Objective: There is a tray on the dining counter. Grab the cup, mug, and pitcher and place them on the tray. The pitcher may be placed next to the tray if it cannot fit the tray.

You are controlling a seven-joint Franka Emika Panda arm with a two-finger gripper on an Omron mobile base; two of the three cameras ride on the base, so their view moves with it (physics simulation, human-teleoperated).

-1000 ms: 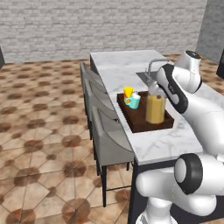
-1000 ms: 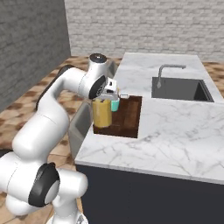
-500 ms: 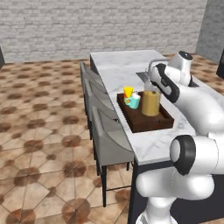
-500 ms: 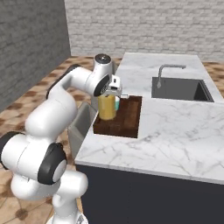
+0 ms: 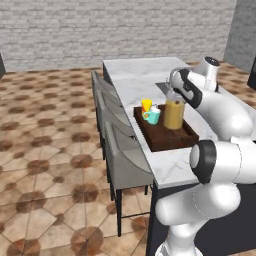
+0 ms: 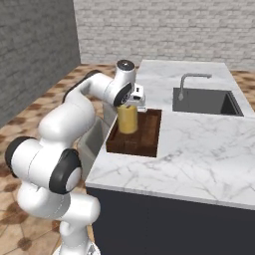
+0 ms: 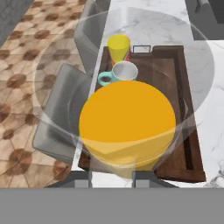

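The tall amber pitcher [image 5: 173, 114] stands upright over the middle of the dark wooden tray [image 5: 165, 141]; whether its base touches the tray floor I cannot tell. My gripper [image 5: 172, 98] comes down on the pitcher from above, shut on its clear rim. From the right, the pitcher [image 6: 127, 119] hangs under the gripper [image 6: 130, 103] over the tray [image 6: 145, 143]. The hand view looks straight down into the pitcher [image 7: 127, 124], with my gripper [image 7: 112, 177] at its near rim. Beyond it on the tray [image 7: 168, 65] sit the teal mug [image 7: 122, 72] and the yellow cup [image 7: 119, 47]. The mug [image 5: 153, 116] and cup [image 5: 146, 105] occupy the tray's far end.
A sink [image 6: 206, 102] with a curved faucet [image 6: 191, 79] is set in the marble counter [image 6: 199, 149] beyond the tray. Grey stools [image 5: 120, 145] line the counter's outer edge, right beside the tray. Bare marble lies on the tray's sink side.
The arm has carried the pitcher a little along the tray toward the mug and cup, and the elbow has swung. The grip has not changed.
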